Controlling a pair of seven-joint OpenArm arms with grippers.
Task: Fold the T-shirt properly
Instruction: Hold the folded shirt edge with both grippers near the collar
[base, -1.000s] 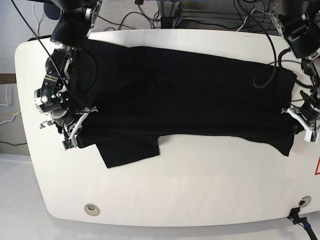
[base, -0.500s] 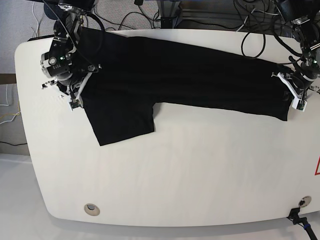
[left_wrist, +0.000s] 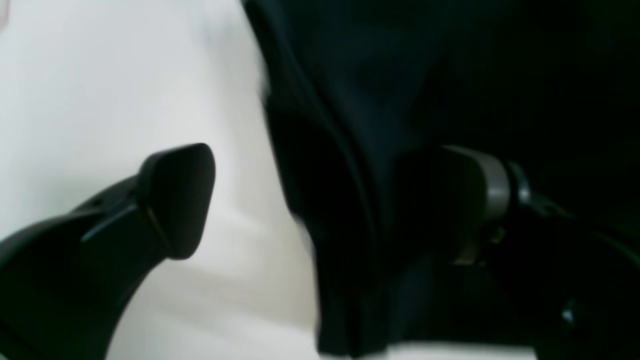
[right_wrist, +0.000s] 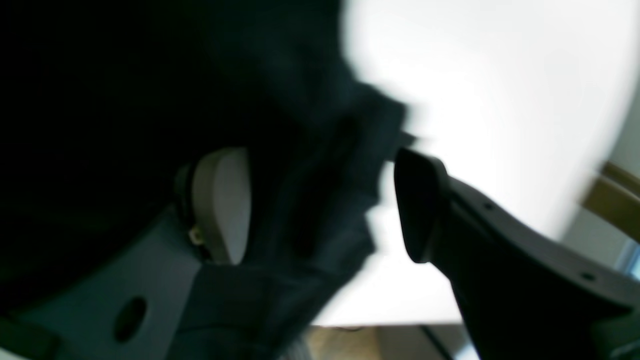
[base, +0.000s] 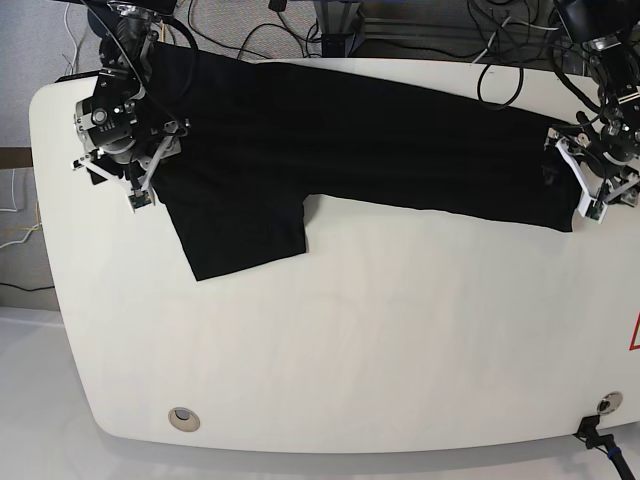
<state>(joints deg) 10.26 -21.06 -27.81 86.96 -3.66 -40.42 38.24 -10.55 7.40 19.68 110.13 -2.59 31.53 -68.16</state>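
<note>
The large plain black cloth T-shirt (base: 360, 140) lies along the far part of the rounded white bench (base: 340, 350) as a long dark band whose long axis runs left to right. One short sleeve (base: 240, 235) juts toward the near edge at the left end. No print shows on the upturned side.

Each end of that band meets an end effector. The right end effector (base: 125, 165) sits at the left end in the base view, and the left end effector (base: 597, 172) at the right end. So the cloth stretches inward from both arms, and neither arm is nearer its middle.

In the left wrist view the left end effector (left_wrist: 320, 200) has its fingers spread wide. One dark finger (left_wrist: 175, 200) is over bare bench, and the other (left_wrist: 480, 200) is on the cloth side. The folded hem edge hangs slack between them, with nothing pinched.

The right end effector (right_wrist: 320, 205) is likewise wide apart, straddling a rumpled corner of cloth without clamping it (the picture is blurred, so fine contact is hard to judge).

My reading is that a lengthwise fold has just been laid down and released. The coming move probably turns on the sleeve, which lies nearer the right arm and sticks out across the long axis.
</note>
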